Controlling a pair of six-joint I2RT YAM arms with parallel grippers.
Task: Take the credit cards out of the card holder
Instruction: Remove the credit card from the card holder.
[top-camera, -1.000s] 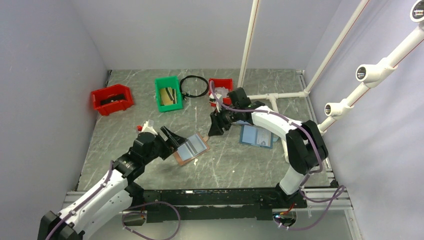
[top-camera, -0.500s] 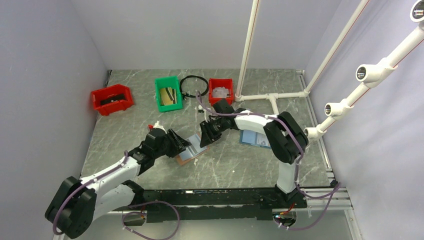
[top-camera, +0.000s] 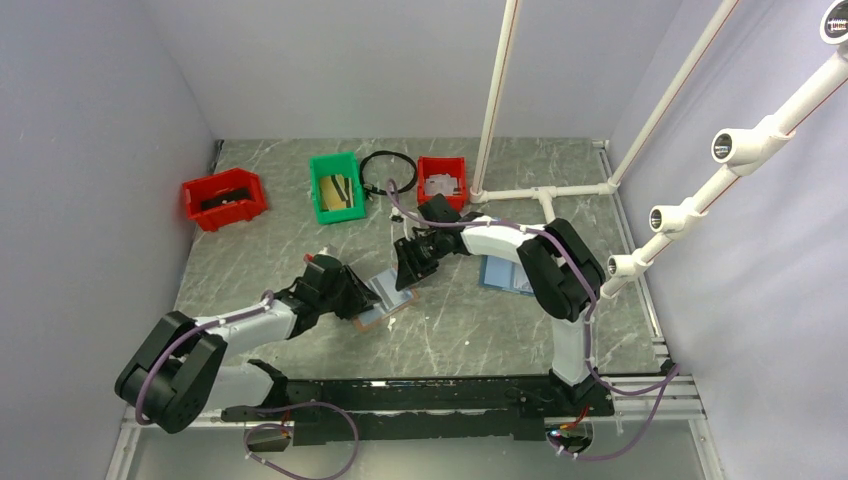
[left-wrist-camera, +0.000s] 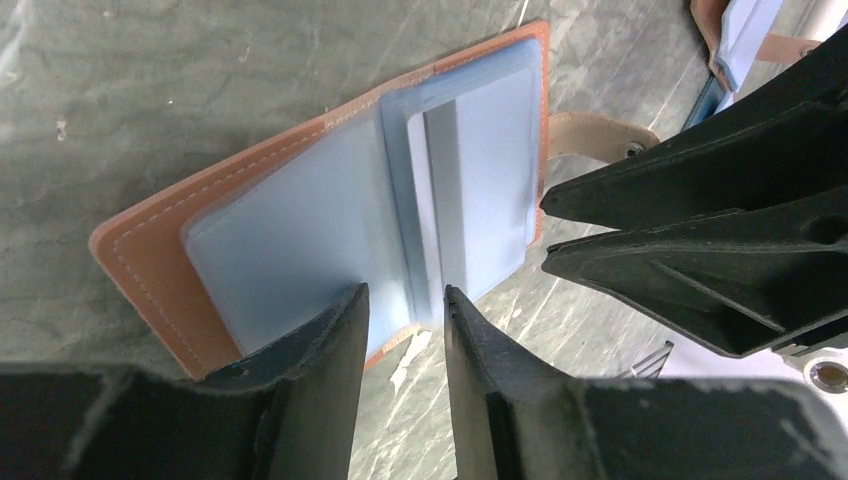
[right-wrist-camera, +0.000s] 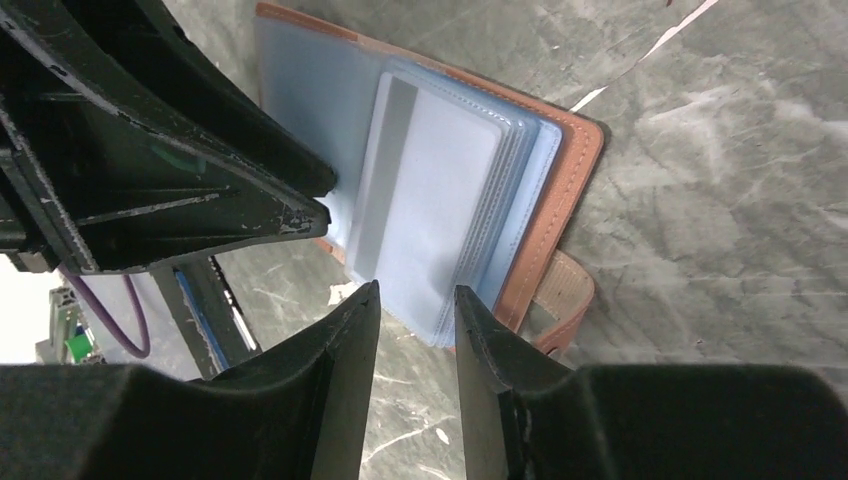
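Card holder (top-camera: 385, 298) lies open and flat on the counter (top-camera: 460, 330), in the middle between the two arms. Its reddish-brown cover is underneath and its pale blue pocket pages face up, so the pockets can be reached from above.

Nearest the bases, the left gripper (left-wrist-camera: 402, 292) comes in low from the left and sits over the holder's near-left edge. Its jaws are apart by a narrow gap, with the page edge and bare counter showing between them. They do not look clamped on anything. I judge this arm is there to pin or steady the cover, so the card holder cannot slide when a card is drawn.

One of the credit cards (right-wrist-camera: 440, 190) sits in the top pocket of the right-hand stack, pale with a grey band along one side. No card lies loose on the counter, so extraction looks not yet begun.

From the far side, the right gripper (right-wrist-camera: 417, 290) points at that stack's open corner, beside the side tab (right-wrist-camera: 560, 300). Its jaws are likewise narrowly apart, a fit width for nipping a thin card edge.

Farther right lies a second holder with a blue cover (top-camera: 500, 275). Along the back stand a red bin (top-camera: 224, 197), a green bin (top-camera: 337, 187), a black cable ring (top-camera: 388, 172) and another red bin (top-camera: 442, 180).
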